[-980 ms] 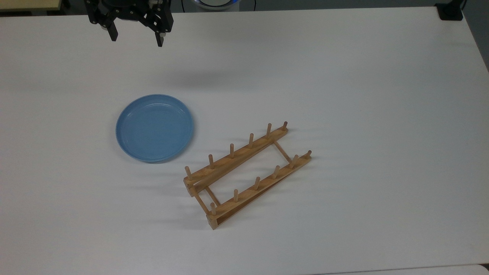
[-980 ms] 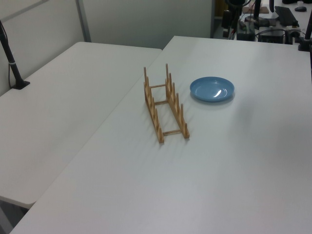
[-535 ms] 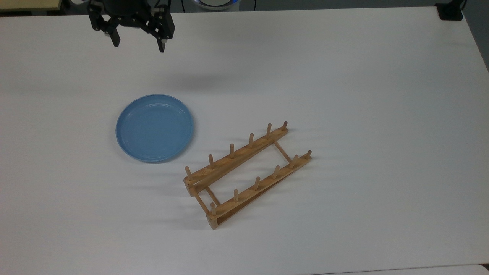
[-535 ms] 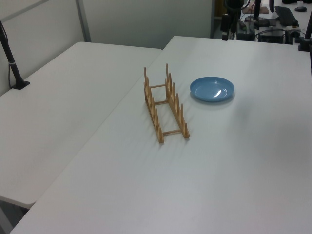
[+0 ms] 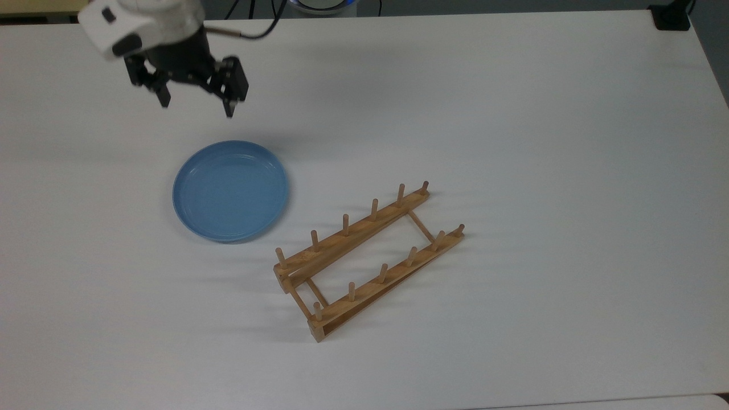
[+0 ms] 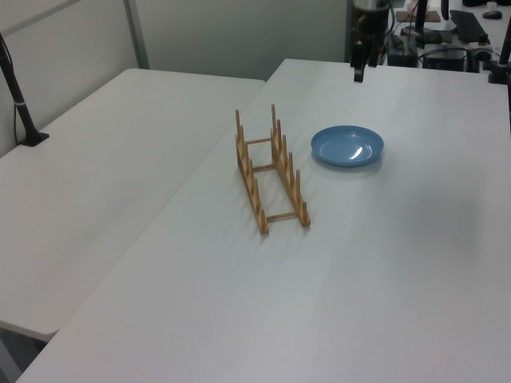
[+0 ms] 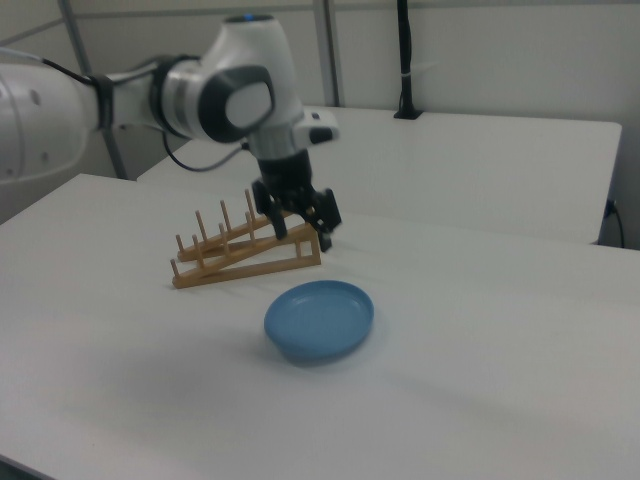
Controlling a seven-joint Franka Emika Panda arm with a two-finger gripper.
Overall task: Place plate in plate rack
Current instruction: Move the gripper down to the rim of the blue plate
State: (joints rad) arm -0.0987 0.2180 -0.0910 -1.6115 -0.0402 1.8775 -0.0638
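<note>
Nearest in the right view, the plate (image 7: pixel 319 319) lying flat and face up on the white table (image 7: pixel 480 350), rim raised all round and free to be taken from any side, likely the reason for an approach from above. In the top view, sitting at about 9 o'clock from the table's middle (image 5: pixel 230 191), untouched. Just behind it in the right view, the gripper (image 7: pixel 300 222) hanging above the surface with fingers spread and nothing between them (in the top view at about 12 o'clock of the plate, a little apart (image 5: pixel 196 105)); judged as lining up over the far rim for a pinch. Beyond, the plate rack (image 7: pixel 246 251) standing empty on its two rails, pegs upright, near the plate at roughly 4 o'clock in the top view (image 5: pixel 369 259), slots open for a plate set on edge. Surface plain, matte, white. Farther back, a second white table (image 6: pixel 104 183), a black post (image 7: pixel 404 60) rising from it, pale wall panels behind.
</note>
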